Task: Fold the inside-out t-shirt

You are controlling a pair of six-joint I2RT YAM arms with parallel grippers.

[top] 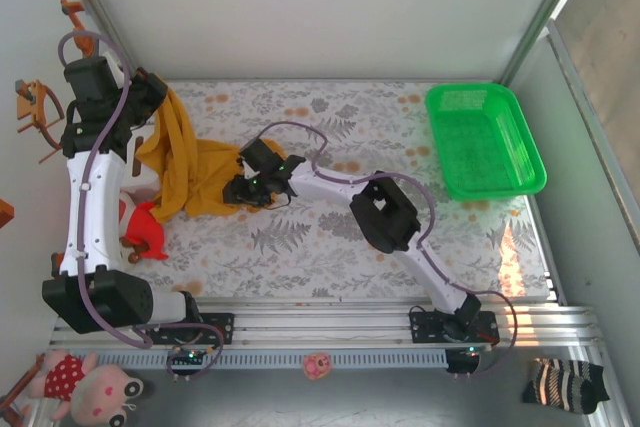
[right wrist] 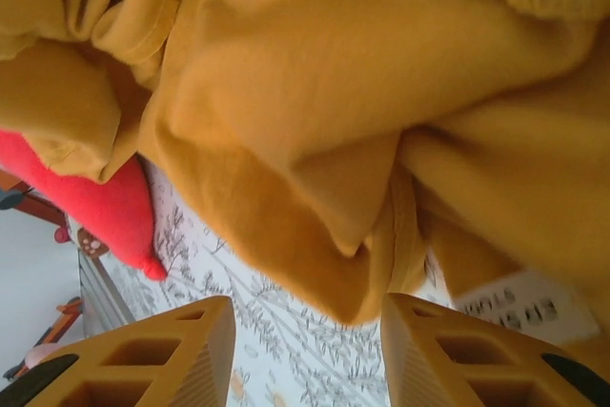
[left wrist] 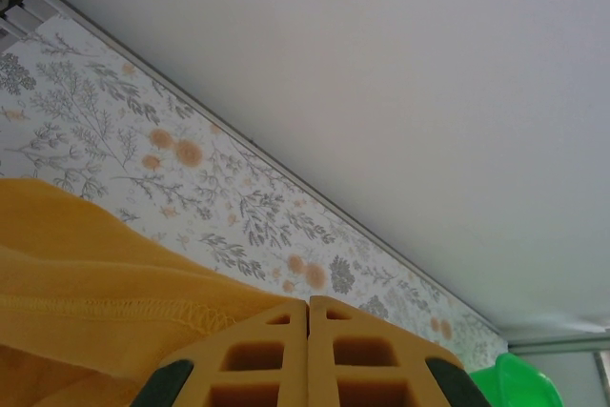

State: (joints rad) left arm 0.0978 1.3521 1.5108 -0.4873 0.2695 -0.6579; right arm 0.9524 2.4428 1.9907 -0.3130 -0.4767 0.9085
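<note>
The inside-out t-shirt [top: 195,172] is mustard yellow and hangs in a bunched drape at the left of the table. Its top is lifted by my left gripper [top: 155,95], and its lower part rests on the flowered mat. In the left wrist view the left gripper [left wrist: 308,307] has its jaws pressed together, with a stitched hem of the t-shirt [left wrist: 86,274] running in under them. My right gripper [top: 237,192] sits at the shirt's lower right edge. Seen from the right wrist, the right gripper [right wrist: 305,335] is open. A fold of the t-shirt [right wrist: 334,92] hangs just above the gap, beside a white printed tag [right wrist: 515,304].
A green plastic basket [top: 485,137] stands at the back right of the mat; its corner [left wrist: 515,380] shows in the left wrist view. A red soft toy [top: 145,225] lies under the shirt's left side, also red [right wrist: 105,207] in the right wrist view. Walls enclose the table.
</note>
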